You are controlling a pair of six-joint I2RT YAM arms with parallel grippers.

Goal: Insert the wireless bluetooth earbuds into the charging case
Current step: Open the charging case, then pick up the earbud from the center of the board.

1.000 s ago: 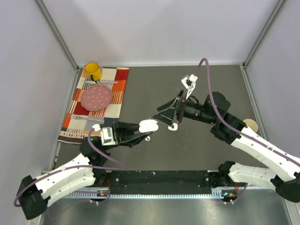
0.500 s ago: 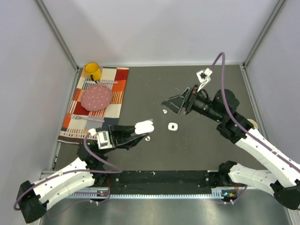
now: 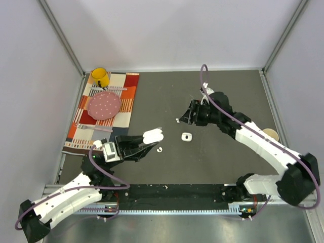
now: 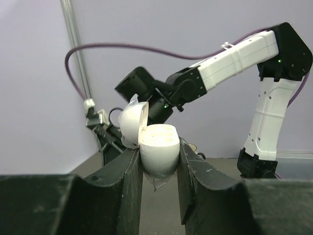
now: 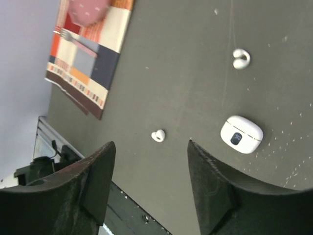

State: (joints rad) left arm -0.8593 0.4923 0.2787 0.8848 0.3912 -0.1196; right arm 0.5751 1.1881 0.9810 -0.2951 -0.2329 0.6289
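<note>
My left pincer (image 4: 158, 160) is clamped on the charging case (image 4: 159, 143), which it holds upright with the lid (image 4: 131, 121) swung up. From this low angle I cannot make out whether anything sits inside. My right pincer (image 5: 150, 149) hangs spread and empty over the dark table (image 5: 195, 88). An earbud (image 5: 158, 135) lies loose on the table just beyond its fingertips. The other earbud (image 5: 241, 58) lies well apart from the first. A second case (image 5: 241, 134) rests on the table, lid down. Both earbuds are outside either case.
</note>
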